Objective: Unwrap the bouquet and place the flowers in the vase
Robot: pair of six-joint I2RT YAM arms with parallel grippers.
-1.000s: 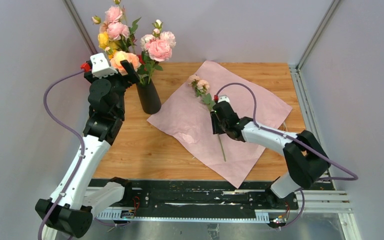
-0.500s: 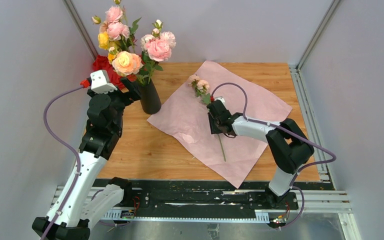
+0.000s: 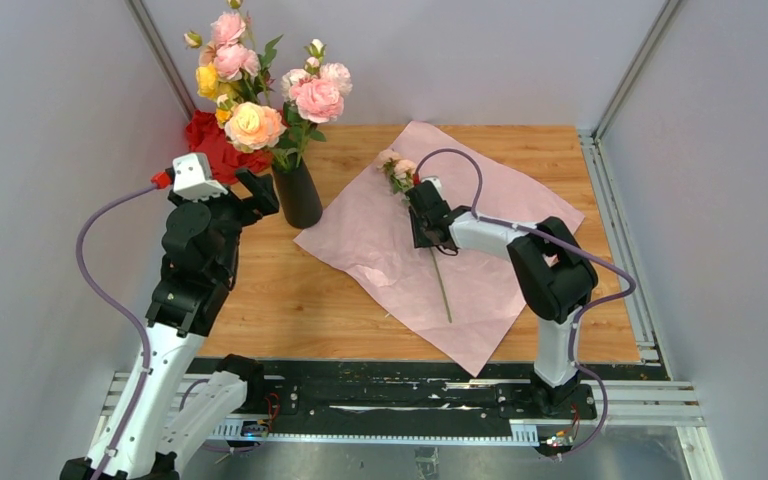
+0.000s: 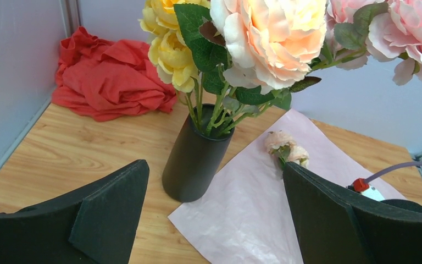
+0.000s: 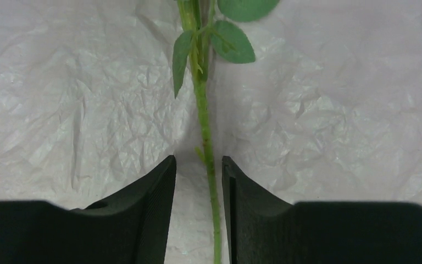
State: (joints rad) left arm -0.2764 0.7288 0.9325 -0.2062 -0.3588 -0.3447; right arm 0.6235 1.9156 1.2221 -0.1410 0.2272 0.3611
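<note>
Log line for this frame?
left claw: open, hovering near vase | right claw: open, straddling flower stem lying on paper | stem not yet gripped

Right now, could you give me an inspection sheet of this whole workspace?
Surface: wooden table, pink paper sheet spread flat.
Job's things: black vase holding roses; one stem lying on the paper.
Clutter: red cloth crumpled in the far left corner.
Grippers: left gripper open near the vase, holding nothing; right gripper open, jaws either side of the stem.
Cables: purple cable looped along each arm.
Surroundings: grey walls, metal frame posts.
</note>
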